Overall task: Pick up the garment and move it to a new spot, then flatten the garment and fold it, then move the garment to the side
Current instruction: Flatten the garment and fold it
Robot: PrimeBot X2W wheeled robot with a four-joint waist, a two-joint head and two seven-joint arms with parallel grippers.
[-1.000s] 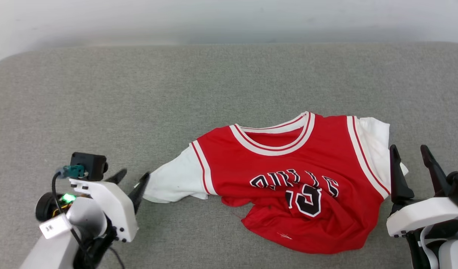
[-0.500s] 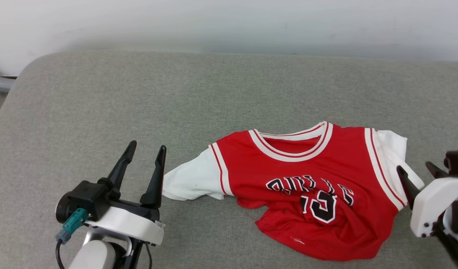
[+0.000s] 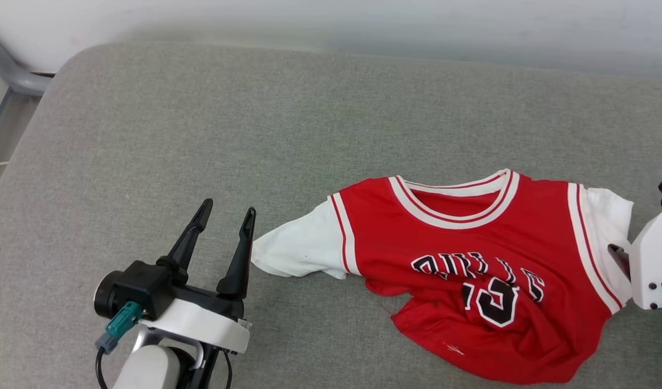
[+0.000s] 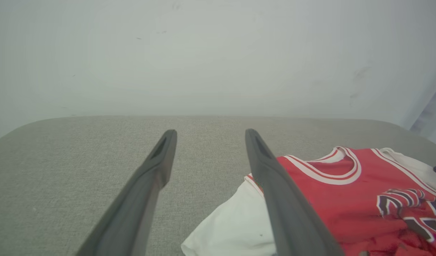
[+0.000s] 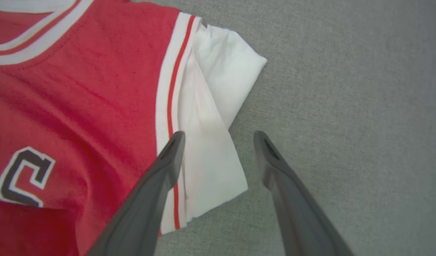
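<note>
Grey upholstered cushion (image 3: 174, 119) carried the work: the left gripper (image 3: 228, 207), jaws already spread, stood just beside the white sleeve (image 3: 298, 251) at lower centre. The right gripper (image 5: 219, 135) hung spread over the other sleeve (image 5: 221, 71); the red jersey (image 3: 471, 243) lay rumpled at lower right, flattening seemingly unfinished.

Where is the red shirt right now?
The shirt lies rumpled on the grey cushion, right of centre in the head view, between the left gripper and the right gripper.
</note>
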